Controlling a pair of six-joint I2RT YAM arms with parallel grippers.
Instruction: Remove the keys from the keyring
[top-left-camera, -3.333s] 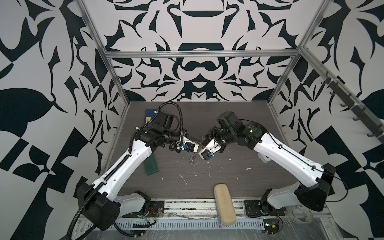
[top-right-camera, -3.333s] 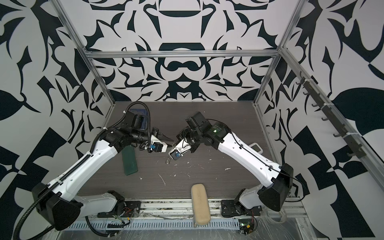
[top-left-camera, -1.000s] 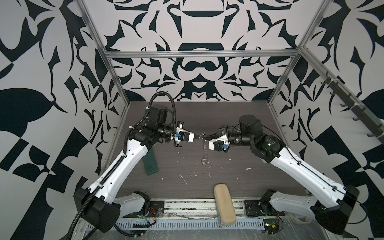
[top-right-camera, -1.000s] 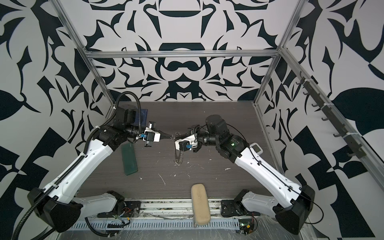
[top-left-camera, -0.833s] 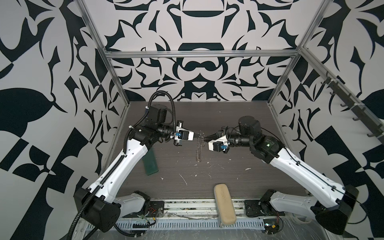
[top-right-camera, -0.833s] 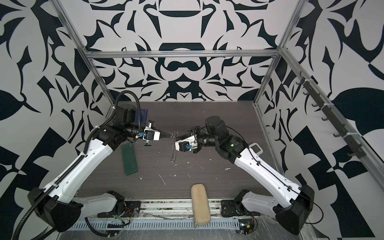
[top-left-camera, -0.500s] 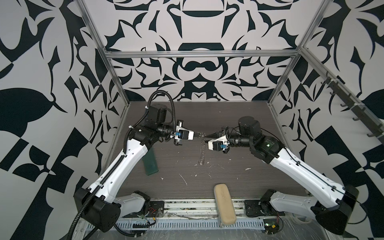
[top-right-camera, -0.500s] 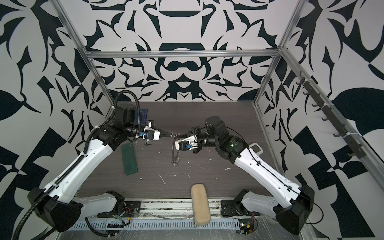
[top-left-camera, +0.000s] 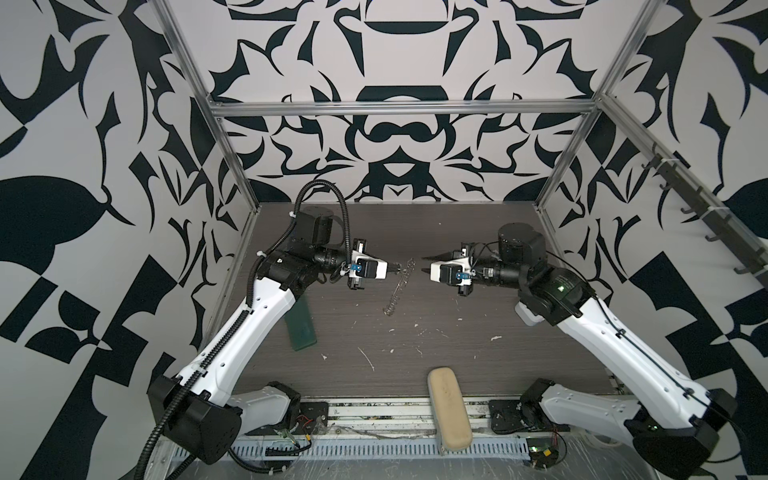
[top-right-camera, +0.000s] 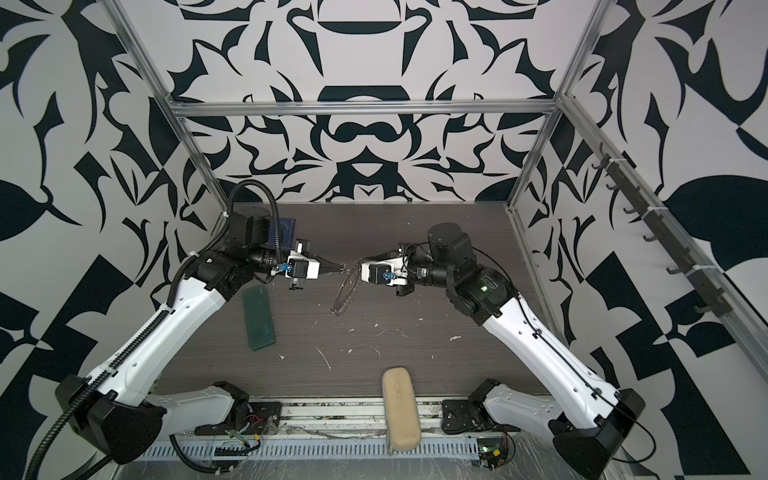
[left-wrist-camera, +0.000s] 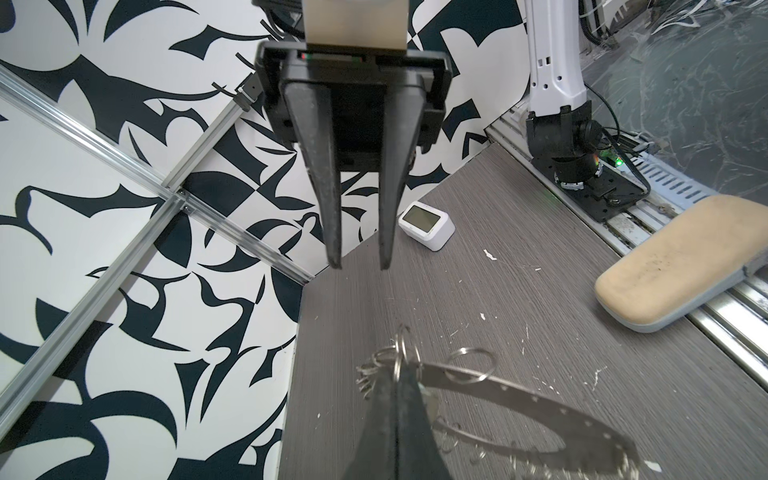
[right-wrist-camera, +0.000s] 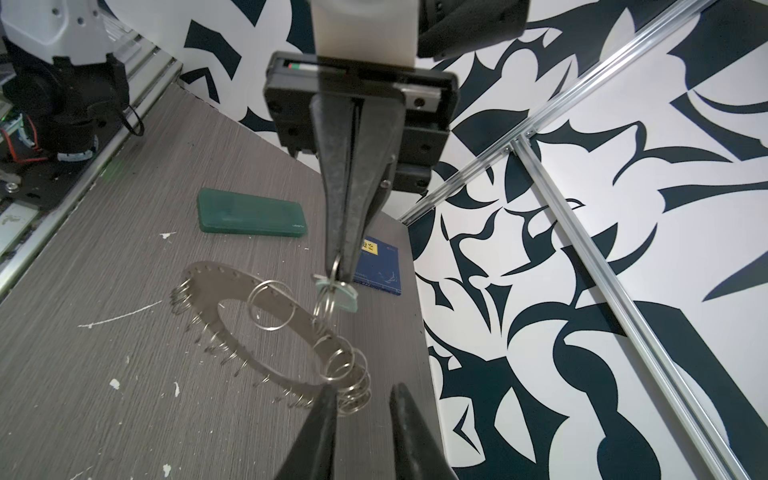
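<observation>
Table is carrying clutter that isn't mattering. Tan case is lying at lower centre, green case left of centre. Blue card and clock are sitting clear of the work.

Both arms are reaching in level, tips facing each other at mid-frame in both top views. Keyring is hanging between them. From above it's showing edge-on, long axis running from the tips down toward lower left. Can't tell whether its low end is touching the table. Right wrist view is showing it as a flat holed band fringed with small rings.

Left gripper is clamping shut on the key, pinching at the little ring carrying the pale tag. Whole keyring is dangling off that one pinch.

Right gripper is sitting narrow-open with nothing between the jaws. It's just right of the keyring's top in the top views, not touching it.

Key isn't off yet. My read on the next move:
- Right is the free, nearer arm, and the keyring is lying just ahead of and below its tips.
- It's needing to close across the flat rim beside the pinch, not along it, then be pulling away from left.

Risk: keyring swinging, so the jaws end up grabbing a loose small ring instead of the rim.
</observation>
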